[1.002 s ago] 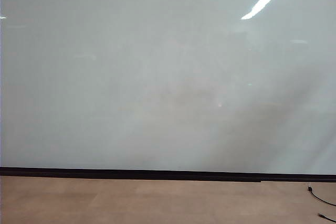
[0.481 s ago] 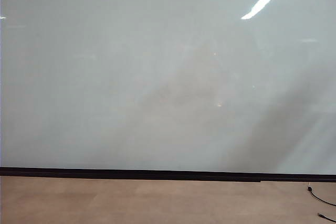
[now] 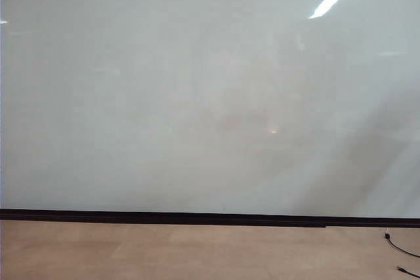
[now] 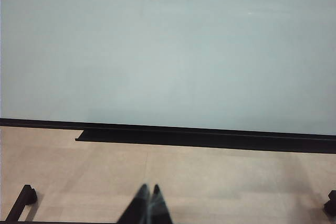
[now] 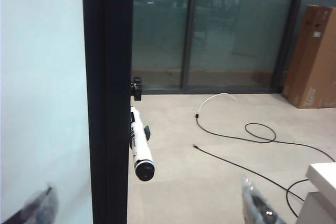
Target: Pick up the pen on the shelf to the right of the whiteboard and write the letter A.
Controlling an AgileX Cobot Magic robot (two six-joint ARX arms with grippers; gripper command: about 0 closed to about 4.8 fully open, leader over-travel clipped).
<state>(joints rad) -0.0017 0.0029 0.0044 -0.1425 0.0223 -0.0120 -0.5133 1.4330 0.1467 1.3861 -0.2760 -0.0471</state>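
Note:
The whiteboard point(image 3: 197, 96) fills the exterior view, and neither gripper appears there. The letter A is out of view. In the right wrist view the pen point(image 5: 139, 148), white with a black end cap, sticks out from the board's black side frame point(image 5: 107, 103) below a small black clip point(image 5: 137, 88). My right gripper point(image 5: 147, 198) is open wide, with one finger in front of the board and the other over the floor; the pen lies ahead between them, untouched. My left gripper point(image 4: 149, 188) is shut with nothing in it, over the floor in front of the whiteboard point(image 4: 168, 51).
A black tray point(image 4: 210, 138) runs under the board's bottom edge. Black cables point(image 5: 252, 135) snake over the floor to the right of the board, and two cable point(image 3: 400, 247) ends show in the exterior view. A cardboard box point(image 5: 315, 56) and glass partitions point(image 5: 210, 24) stand behind.
Only the faint reflections on the whiteboard have shifted in the exterior view. No arm has come into that view.

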